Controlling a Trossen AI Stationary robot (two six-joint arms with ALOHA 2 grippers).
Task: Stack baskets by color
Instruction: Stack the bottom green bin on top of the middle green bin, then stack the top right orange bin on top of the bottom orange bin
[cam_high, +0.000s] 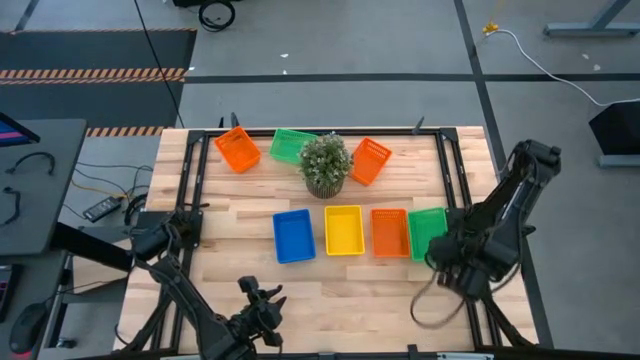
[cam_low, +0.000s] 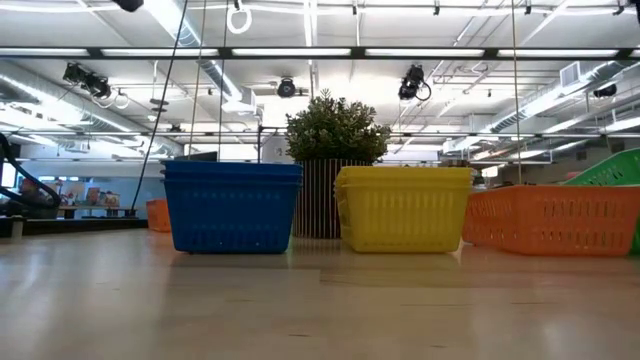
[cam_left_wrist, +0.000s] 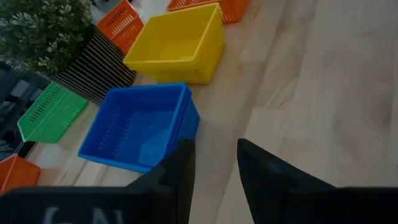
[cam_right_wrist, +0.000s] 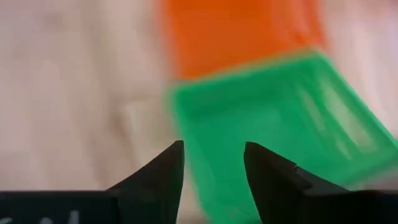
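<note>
front row: blue perforated plastic basket (cam_high: 293, 236), yellow one (cam_high: 344, 230), orange one (cam_high: 389, 232), green one (cam_high: 427, 233) sitting side by side, all empty
right gripper (cam_right_wrist: 211, 163): hovering over the green one at 3 o'clock, fingers parted, gripping nothing
left gripper (cam_left_wrist: 214, 163): waiting at 6 o'clock, fingers narrowly apart, empty

No text, label, brand, number or sign can be read in any of the views; the pale marks on the left gripper's (cam_left_wrist: 211, 177) body at the edge of its wrist view are cut off and too blurred to make out
</note>
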